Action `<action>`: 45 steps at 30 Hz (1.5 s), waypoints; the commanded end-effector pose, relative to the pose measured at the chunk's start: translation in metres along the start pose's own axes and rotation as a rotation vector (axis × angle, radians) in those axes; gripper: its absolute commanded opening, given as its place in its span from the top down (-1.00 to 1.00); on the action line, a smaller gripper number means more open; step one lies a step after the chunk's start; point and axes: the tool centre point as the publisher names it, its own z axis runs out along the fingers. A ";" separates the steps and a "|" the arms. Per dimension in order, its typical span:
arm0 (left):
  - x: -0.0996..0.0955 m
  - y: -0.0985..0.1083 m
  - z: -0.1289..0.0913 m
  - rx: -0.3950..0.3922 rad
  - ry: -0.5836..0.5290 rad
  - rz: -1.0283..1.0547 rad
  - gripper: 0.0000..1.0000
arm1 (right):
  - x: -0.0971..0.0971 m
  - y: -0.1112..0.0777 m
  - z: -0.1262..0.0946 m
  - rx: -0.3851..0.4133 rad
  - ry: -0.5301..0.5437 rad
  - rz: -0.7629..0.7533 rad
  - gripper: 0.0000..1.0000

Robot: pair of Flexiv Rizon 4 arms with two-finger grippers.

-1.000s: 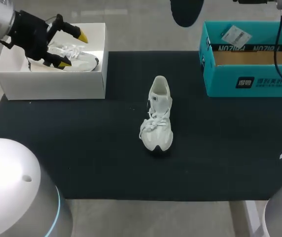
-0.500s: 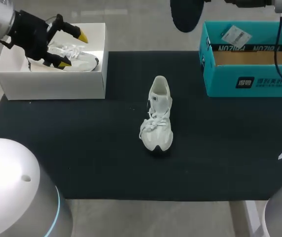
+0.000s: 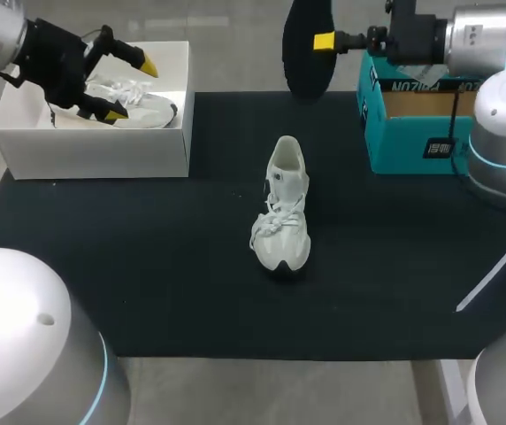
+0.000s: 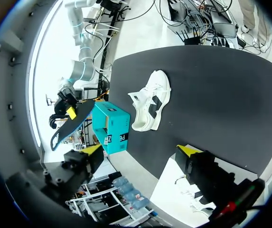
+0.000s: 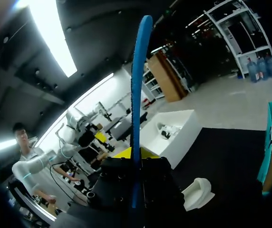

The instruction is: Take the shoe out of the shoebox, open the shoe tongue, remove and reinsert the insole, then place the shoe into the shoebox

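I saw the white shoe [image 3: 281, 208] lying on the black mat [image 3: 147, 266] near the middle of the surface [image 3: 279, 390], sole down, its toe toward the near edge and its heel opening toward the far side, laces loose. Nothing touched it. The dark insole [image 3: 306, 49] was out of the shoe and up in the air beyond the mat's far edge, pinched in my right end effector [image 3: 324, 41], which came in from the right with one yellow tip showing against the insole's face. From the right wrist camera the insole stood edge-on between the fingers, a thin blue line rising straight ahead of them, with the shoe low on the mat beyond. The teal shoebox [image 3: 439, 106] sat open at the far right corner of the mat, just beside the right arm and well apart from the shoe.

My left end effector [image 3: 132, 88] hung over the white box [image 3: 94, 142] at the far left corner of the mat, its fingers spread wide. A second shoe [image 3: 142, 104] lay inside that box under the fingers; I could not tell whether either tip touched it. The left wrist camera showed the two yellow tips far apart, with the shoe on the mat ahead of them and the teal shoebox and the raised insole off beyond it
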 end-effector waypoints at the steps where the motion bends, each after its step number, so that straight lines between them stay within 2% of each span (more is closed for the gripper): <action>1: 0.000 0.000 0.000 -0.001 0.003 0.000 -1.00 | -0.025 -0.017 0.022 -0.025 0.047 0.008 1.00; 4: 0.000 0.000 0.000 -0.001 0.003 0.000 -1.00 | -0.031 -0.025 0.025 -0.033 0.047 0.014 1.00; 21: 0.000 0.000 0.000 -0.001 0.003 0.000 -1.00 | -0.031 -0.025 0.025 -0.033 0.047 0.014 1.00; 23: 0.000 0.000 0.000 -0.001 0.003 0.000 -1.00 | -0.045 -0.035 0.033 0.033 0.002 -0.021 1.00; 26: 0.000 0.000 0.000 -0.001 0.003 0.000 -1.00 | -0.055 -0.042 0.042 0.044 -0.004 -0.068 1.00; 28: 0.000 0.000 0.000 -0.001 0.003 0.000 -1.00 | -0.063 -0.048 0.047 0.127 -0.044 -0.124 1.00; 33: 0.000 0.000 0.000 -0.001 0.003 0.000 -1.00 | -0.081 -0.063 0.047 0.122 -0.070 -0.155 1.00; 38: 0.000 0.000 0.000 -0.001 0.003 0.000 -1.00 | -0.100 -0.077 0.047 0.064 -0.073 -0.155 1.00; 45: 0.000 0.000 0.000 -0.001 0.003 0.000 -1.00 | -0.125 -0.090 0.061 0.086 -0.064 -0.215 1.00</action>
